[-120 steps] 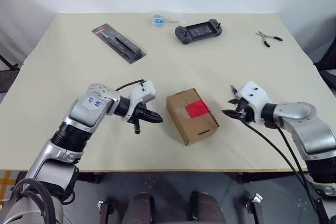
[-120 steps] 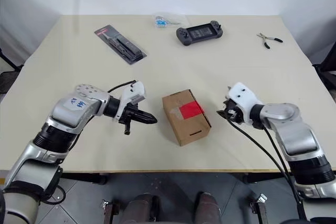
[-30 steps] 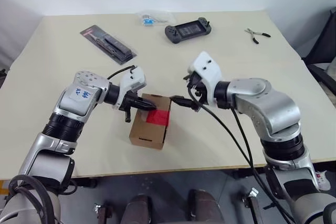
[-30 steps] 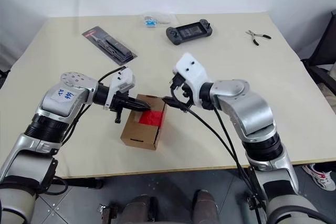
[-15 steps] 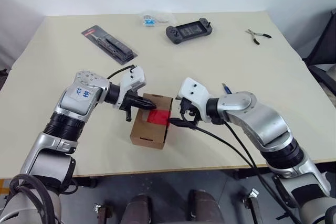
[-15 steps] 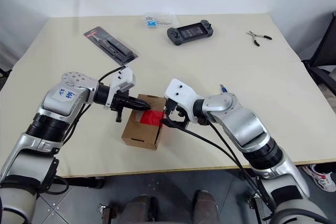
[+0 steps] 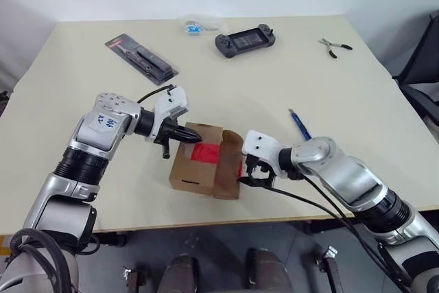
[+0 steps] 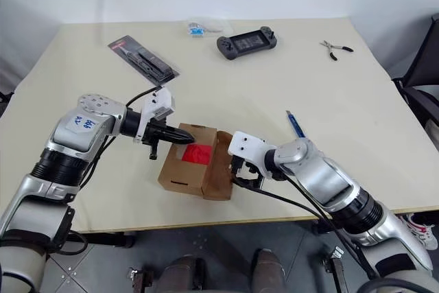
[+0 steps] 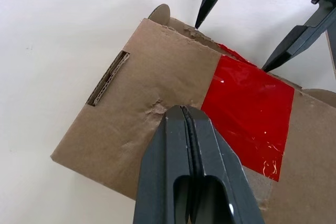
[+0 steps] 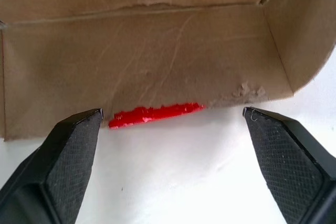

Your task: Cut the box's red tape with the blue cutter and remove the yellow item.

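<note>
Brown, bumpy cardboard makes up the one box (image 7: 195,166), which lies on its side near the front edge of the cream table (image 7: 274,73). A shiny strip of red tape (image 9: 249,106) sits on its top. One flap (image 7: 230,164) now hangs open toward the right; half a second ago it was shut. The left gripper (image 7: 188,134) presses on the box, its two black fingers squeezed together, holding nothing. The right gripper (image 10: 170,124) has dropped low beside the flap, fingers spread wide and empty. One thin blue cutter (image 7: 298,124) lies on the table to the right.
</note>
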Robot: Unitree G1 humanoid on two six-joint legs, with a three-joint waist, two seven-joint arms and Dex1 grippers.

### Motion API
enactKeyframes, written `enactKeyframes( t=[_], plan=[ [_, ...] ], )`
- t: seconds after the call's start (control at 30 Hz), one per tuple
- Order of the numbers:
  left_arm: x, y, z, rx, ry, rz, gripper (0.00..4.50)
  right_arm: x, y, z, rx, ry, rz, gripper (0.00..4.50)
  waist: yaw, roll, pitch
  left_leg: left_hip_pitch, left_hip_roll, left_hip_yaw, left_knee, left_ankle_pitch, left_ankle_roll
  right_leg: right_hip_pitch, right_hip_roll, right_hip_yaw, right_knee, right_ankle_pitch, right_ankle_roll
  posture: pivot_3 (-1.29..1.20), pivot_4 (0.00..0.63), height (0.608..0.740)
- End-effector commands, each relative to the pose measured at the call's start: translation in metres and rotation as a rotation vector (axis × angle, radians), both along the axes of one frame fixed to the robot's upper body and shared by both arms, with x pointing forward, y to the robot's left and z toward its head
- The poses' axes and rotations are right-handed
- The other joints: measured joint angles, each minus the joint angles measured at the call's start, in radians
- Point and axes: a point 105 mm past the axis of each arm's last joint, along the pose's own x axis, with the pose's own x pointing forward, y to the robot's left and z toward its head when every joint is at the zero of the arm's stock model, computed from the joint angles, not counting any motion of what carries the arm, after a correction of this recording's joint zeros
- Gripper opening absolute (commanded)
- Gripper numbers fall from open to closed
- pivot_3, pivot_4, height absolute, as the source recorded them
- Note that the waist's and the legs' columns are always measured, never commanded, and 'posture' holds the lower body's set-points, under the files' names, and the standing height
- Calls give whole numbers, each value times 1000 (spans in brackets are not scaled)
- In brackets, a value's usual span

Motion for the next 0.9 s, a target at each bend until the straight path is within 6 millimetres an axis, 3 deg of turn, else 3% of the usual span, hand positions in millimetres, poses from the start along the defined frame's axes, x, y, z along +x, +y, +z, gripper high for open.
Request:
enactKeyframes(
  t=[0.03,0.23,0.43,0.57,0.7,0.87,0.9],
  plan=[
    [1,16,-17,59,36,81,0,-11,-8,21,279,157,-151,4450,4,0,0,0,0,0,0,0,0,0,0,0,0,0,0,0,150,740],
    [-1,16,-19,47,39,97,0,-17,-8,11,424,317,-290,4450,4,0,0,1,0,0,0,0,0,0,0,0,0,0,-1,0,150,740],
    [-2,15,-19,42,43,105,0,-13,14,8,559,423,-288,4450,1,1,-1,1,0,0,-1,0,0,0,0,1,0,0,-1,0,150,740],
    [-1,15,-18,35,42,117,0,-4,37,-5,670,559,-267,4450,-5,2,-1,1,0,0,-1,0,0,0,0,1,1,0,-1,0,150,740],
    [-2,15,-19,36,41,120,0,3,38,-31,648,630,-296,4450,-9,1,-4,4,0,0,-2,0,0,2,0,1,1,0,-1,0,150,740],
    [-1,15,-18,31,31,128,0,9,48,-29,623,593,-244,4450,-12,1,-5,19,1,2,-9,0,0,13,1,4,0,-1,-2,0,150,740],
    [-1,15,-18,30,31,129,0,10,49,-27,614,580,-242,4076,-12,1,-5,19,1,2,-9,0,0,12,1,4,0,-1,-2,0,150,740]
  ],
)
